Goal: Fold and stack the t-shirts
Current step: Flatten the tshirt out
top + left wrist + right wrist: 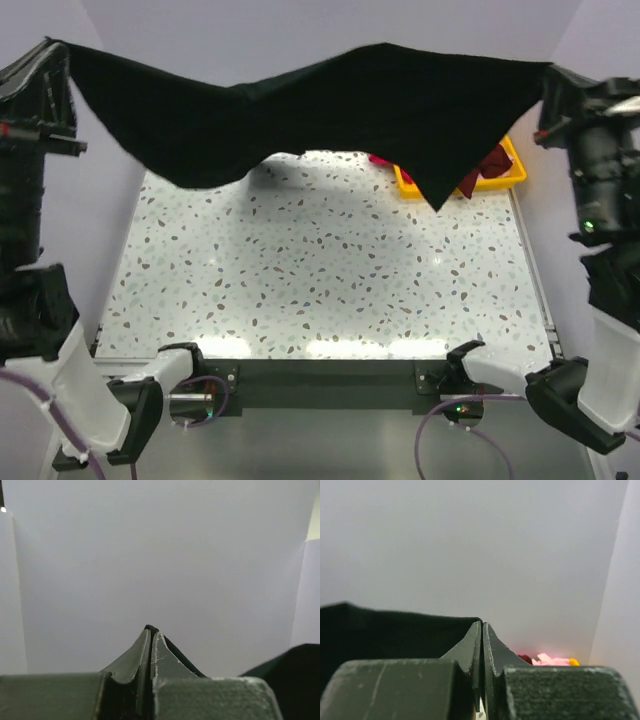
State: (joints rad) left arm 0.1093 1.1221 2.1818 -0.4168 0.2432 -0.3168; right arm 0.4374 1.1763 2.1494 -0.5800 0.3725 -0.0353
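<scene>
The large black t-shirt hangs stretched in the air across the far side of the table, held at both ends. My left gripper is shut on its left corner; in the left wrist view the gripper pinches a black cloth edge. My right gripper is shut on the right corner; in the right wrist view the gripper grips the black cloth. The maroon shirt lies in the tray, partly hidden. Pale pink cloth shows in the right wrist view. The magenta shirt is hard to pick out.
A yellow plastic tray stands at the far right of the speckled table, behind the hanging shirt's lower point. White walls close in the back and sides.
</scene>
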